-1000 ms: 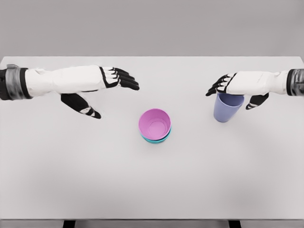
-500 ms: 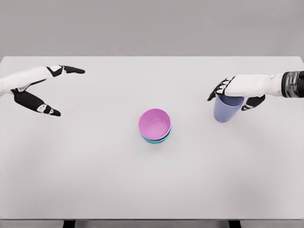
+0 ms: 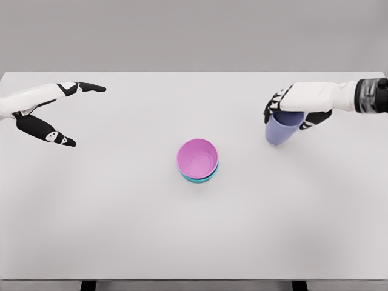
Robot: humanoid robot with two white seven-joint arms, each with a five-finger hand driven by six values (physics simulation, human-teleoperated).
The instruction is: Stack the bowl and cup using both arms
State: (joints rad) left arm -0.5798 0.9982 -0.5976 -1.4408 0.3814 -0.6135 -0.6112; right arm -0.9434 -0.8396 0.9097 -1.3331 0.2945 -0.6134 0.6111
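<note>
Two pieces already sit nested at the middle of the table (image 3: 121, 230): a pink cup (image 3: 197, 158) inside a teal bowl (image 3: 199, 177). We judge one left: the pale blue cup (image 3: 279, 131), tilted, gripped at its rim by our right hand (image 3: 292, 109). Our left hand (image 3: 45, 112) hovers spread, empty, far left.

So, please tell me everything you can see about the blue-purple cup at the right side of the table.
The periwinkle cup is a plain, smooth, plastic-looking tumbler with no handle, narrowing toward its base. It is tilted, its open mouth facing up and to the right. The right robot hand grasps it at the rim, fingers curled around the top. It is at the right of the white table, apart from the pink bowl. Whether its base touches the table cannot be told.
</note>
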